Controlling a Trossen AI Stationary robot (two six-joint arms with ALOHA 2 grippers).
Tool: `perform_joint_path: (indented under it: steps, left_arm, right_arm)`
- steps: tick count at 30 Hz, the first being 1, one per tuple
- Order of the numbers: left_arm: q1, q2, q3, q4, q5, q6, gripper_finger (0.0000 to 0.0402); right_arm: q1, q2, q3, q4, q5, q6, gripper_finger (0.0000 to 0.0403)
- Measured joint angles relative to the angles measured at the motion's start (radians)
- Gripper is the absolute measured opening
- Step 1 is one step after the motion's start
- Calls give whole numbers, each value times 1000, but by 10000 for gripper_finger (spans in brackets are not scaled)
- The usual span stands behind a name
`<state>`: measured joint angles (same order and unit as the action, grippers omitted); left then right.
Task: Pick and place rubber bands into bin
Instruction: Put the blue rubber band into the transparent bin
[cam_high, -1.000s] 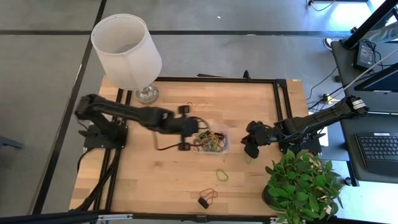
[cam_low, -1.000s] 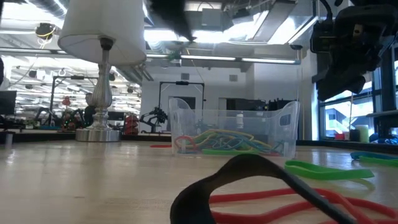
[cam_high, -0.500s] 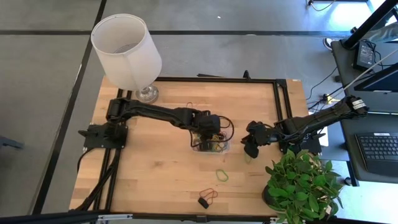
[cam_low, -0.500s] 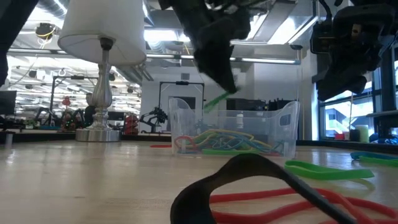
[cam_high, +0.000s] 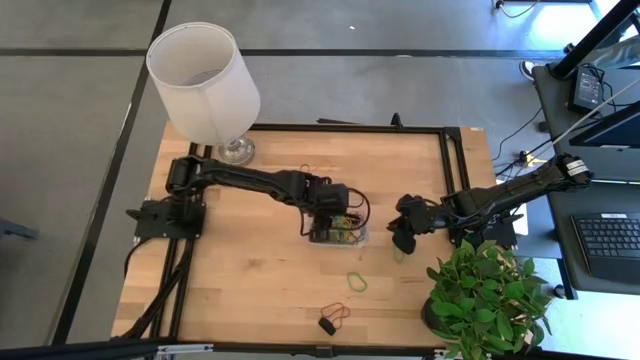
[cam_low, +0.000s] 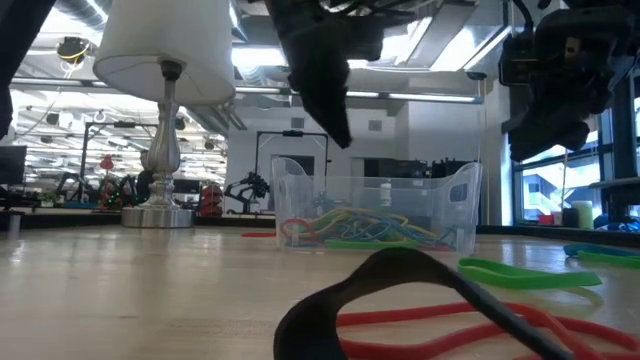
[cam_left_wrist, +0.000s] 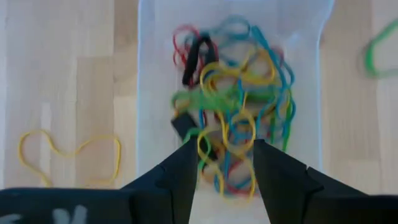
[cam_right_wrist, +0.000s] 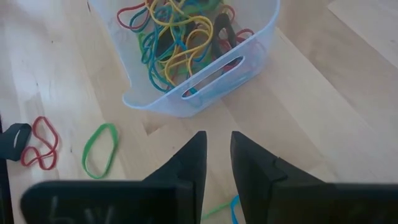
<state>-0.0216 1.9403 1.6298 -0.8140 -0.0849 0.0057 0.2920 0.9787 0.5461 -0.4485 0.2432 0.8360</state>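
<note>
High view first: we see the left gripper (cam_high: 337, 222) poised directly over the bin (cam_high: 360, 236), a small clear plastic tub near the middle of the wooden table (cam_high: 250, 290). Through the left wrist camera, its two dark fingers (cam_left_wrist: 180, 177) stand apart with nothing between them (released, then), and straight below that gap lies the heap of rubber bands (cam_left_wrist: 233, 121) inside the bin (cam_left_wrist: 146, 93): yellow, green, blue, red and one black loop, all tangled together. Off to one side of the fingers, outside the bin wall, a yellow band (cam_left_wrist: 68, 155) lies on the bare wood; on the opposite side a green band (cam_left_wrist: 380, 50) shows at the edge.

From the low camera we find the left gripper (cam_low: 335, 125) hanging above the bin (cam_low: 375, 210), clear of its rim, with the coloured bands (cam_low: 360, 230) flat on the bottom.

The right gripper (cam_high: 403, 234) sits well apart from the bin, toward the potted plant (cam_high: 490, 300). Its own wrist camera shows its fingers (cam_right_wrist: 193, 162) slightly parted with only a narrow gap and nothing caught in it. Ahead of those fingers is the bin (cam_right_wrist: 205, 87); beside them lie a green loop (cam_right_wrist: 99, 149), a red band (cam_right_wrist: 40, 143) touching a black one (cam_right_wrist: 13, 140), and close under the fingers a blue-green band (cam_right_wrist: 227, 208).

A white lamp (cam_high: 205, 85) stands at the table's far corner, well beyond the left gripper.
</note>
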Motion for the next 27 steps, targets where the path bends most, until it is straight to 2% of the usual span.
perform_joint_path:
  steps: [5,9,13,15,17,20,22,27]
  left_arm:
    - [0,-10,-8,-119,0,41,135]
    - [0,-57,-96,-105,9,87,101]
    - [10,-157,-253,-35,31,101,44]
    - [17,-236,-345,71,62,89,14]
    - [20,-335,-434,169,70,81,6]
    - [19,-478,-547,294,46,71,2]
    - [23,-576,-616,322,23,67,2]
    - [26,-803,-757,347,-55,60,2]
  right_arm:
    - [0,0,0,16,0,28,76]
    - [-9,0,8,-8,1,88,70]
    - [-30,7,73,-54,33,100,39]
    - [-45,15,121,-143,37,99,16]
    - [-61,37,175,-235,38,113,6]
    - [-85,76,230,-403,31,188,13]
    - [-98,113,251,-493,-15,241,15]
    - [-109,204,246,-630,-232,312,17]
